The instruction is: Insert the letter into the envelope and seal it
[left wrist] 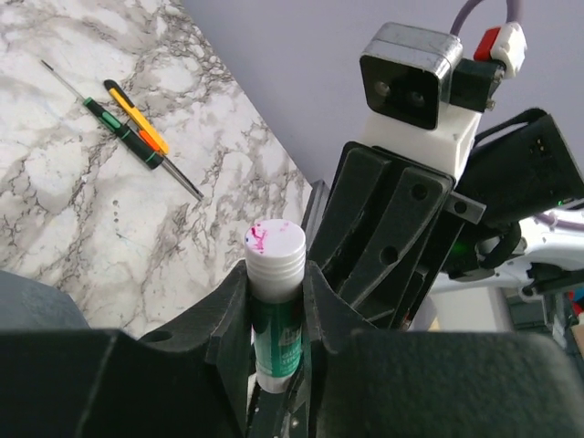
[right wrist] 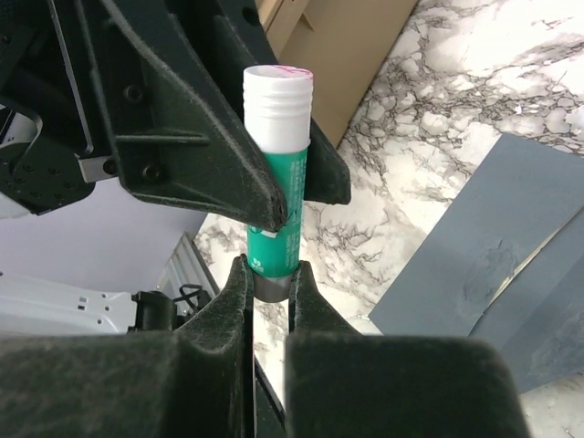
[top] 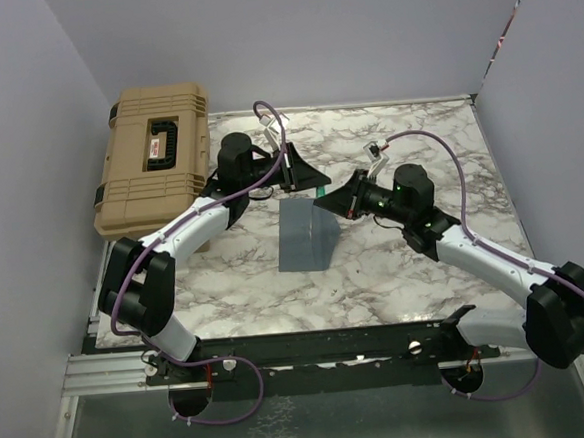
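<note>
Near the envelope's [top: 305, 236] far edge, I see my left gripper [left wrist: 276, 301] and right gripper [right wrist: 269, 278] both pinching the same glue stick [right wrist: 276, 137].

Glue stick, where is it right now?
Centre of the top view, near the envelope's far edge: the glue stick is held aloft between both claws, left claw on its green body, right claw on its grey base.

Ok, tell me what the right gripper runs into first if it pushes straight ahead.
Probably the fingers of the left gripper, clamped around the same glue stick that the right gripper holds, right ahead of its tips.
</note>
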You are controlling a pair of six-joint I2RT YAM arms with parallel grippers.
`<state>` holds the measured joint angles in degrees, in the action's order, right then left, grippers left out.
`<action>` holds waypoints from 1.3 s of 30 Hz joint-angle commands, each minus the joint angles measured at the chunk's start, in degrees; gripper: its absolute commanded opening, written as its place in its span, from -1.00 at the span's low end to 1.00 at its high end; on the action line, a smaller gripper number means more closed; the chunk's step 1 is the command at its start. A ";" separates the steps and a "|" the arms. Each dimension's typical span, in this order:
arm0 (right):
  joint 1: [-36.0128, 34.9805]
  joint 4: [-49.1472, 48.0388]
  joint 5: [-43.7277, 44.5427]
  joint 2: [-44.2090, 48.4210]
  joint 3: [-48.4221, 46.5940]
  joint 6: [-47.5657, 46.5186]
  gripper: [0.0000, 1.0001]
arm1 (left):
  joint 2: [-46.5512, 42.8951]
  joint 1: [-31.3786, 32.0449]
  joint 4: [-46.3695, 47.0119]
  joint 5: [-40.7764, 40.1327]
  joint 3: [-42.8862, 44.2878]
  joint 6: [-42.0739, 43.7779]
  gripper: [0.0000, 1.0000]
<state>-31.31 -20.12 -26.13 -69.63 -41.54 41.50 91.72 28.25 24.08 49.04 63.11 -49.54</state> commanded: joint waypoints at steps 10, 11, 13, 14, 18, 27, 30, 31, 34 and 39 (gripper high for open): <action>-0.33 -4.48 2.05 -0.63 -0.46 0.78 -0.99 | -2.74 0.16 1.85 -1.50 -5.59 2.47 -0.49; -0.33 -4.48 1.79 -0.92 -0.46 0.78 -0.99 | -2.69 0.18 1.84 -1.37 -5.43 2.56 -0.59; -0.33 -4.82 1.14 -1.14 -0.18 0.89 -0.98 | -2.60 0.23 1.85 -1.39 -5.22 3.08 -0.83; -0.33 -4.67 0.74 -1.17 -0.19 0.75 -0.93 | -2.60 0.23 1.85 -1.52 -5.13 3.43 -0.92; -0.33 3.46 3.46 1.08 -1.83 -1.91 -0.20 | -1.95 0.18 0.93 -2.25 -4.48 6.05 -1.00; -0.33 36.38 12.57 2.58 -21.61 -10.36 0.31 | -2.32 0.31 -22.81 -6.75 3.16 34.98 -1.00; -0.33 44.17 16.25 -1.71 -28.26 -9.88 0.30 | -2.73 0.91 -23.02 -6.54 2.71 36.52 -1.00; -0.33 45.82 16.21 -3.42 -29.58 -10.29 0.30 | -2.96 1.10 -23.02 -6.44 2.41 36.98 -1.00; -0.33 46.67 15.07 -6.34 -30.60 -10.82 0.31 | -3.54 1.61 -23.02 -6.11 2.03 37.77 -1.00; -0.33 44.23 13.05 -8.17 -30.63 -9.88 0.17 | -3.57 1.72 -23.02 -5.93 1.93 37.89 -1.00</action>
<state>-31.51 20.36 -13.10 -76.62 -72.01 32.03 90.17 29.74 2.24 43.68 65.01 -14.57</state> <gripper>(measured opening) 0.622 0.185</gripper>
